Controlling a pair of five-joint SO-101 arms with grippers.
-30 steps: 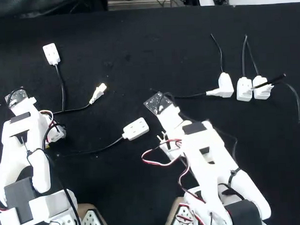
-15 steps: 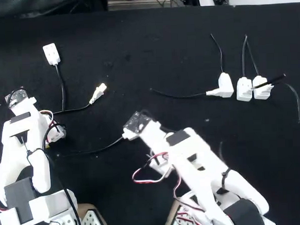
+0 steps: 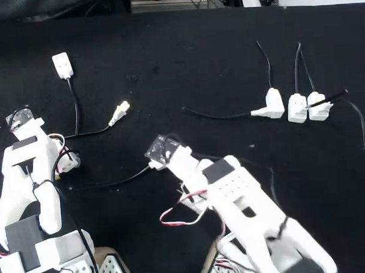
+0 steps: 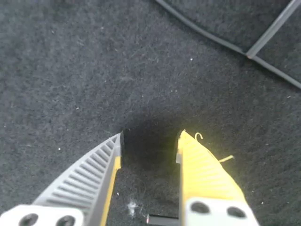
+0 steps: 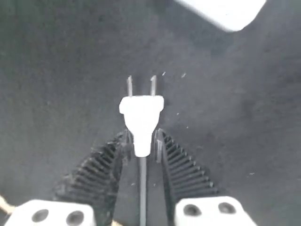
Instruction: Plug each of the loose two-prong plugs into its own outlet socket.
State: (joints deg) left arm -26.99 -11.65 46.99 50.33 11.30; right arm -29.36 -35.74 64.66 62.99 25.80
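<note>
My right gripper [image 5: 141, 136] is shut on the body of a white two-prong plug [image 5: 141, 113], prongs pointing away from the fingers. A white outlet socket [image 5: 221, 9] lies just beyond the prongs, with a gap between them. In the high view the right arm [image 3: 232, 188] reaches over that mid-table socket and hides most of it; its cable end [image 3: 155, 165] shows. A second loose plug [image 3: 119, 112] lies left of centre, and another socket [image 3: 62, 64] at the far left. My left gripper [image 4: 149, 141] is open over bare mat.
Three white plug-and-socket pairs [image 3: 297, 107] sit in a row at the far right with black cables running back. Black cables [image 3: 76, 110] cross the mat on the left, next to the left arm [image 3: 28, 172]. A cable [image 4: 202, 30] passes beyond the left fingers.
The right arm has swung left with the plug, from mid-table to over the central outlet socket. The left arm has not moved.
</note>
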